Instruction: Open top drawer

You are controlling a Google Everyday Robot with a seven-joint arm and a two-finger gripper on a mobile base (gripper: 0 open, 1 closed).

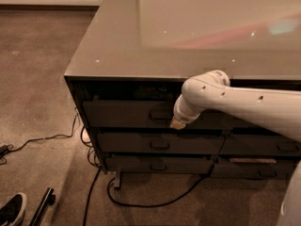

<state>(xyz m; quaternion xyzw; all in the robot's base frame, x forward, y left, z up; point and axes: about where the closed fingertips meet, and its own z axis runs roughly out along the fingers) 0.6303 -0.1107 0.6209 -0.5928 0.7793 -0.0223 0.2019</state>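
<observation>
The top drawer is sitting directly under the countertop, and its front is not appearing drawn out to any clear degree. The gripper is resting against the drawer front just right of the pull, touching or nearly so. Whether it is holding the pull cannot be told; the wrist is partly hiding the tip.

Risks, as judged:
- The gripper is sitting off to the right of the pull, so a retreat may be slipping off without hooking it.
- A slanted pull may be jamming the drawer.
</observation>
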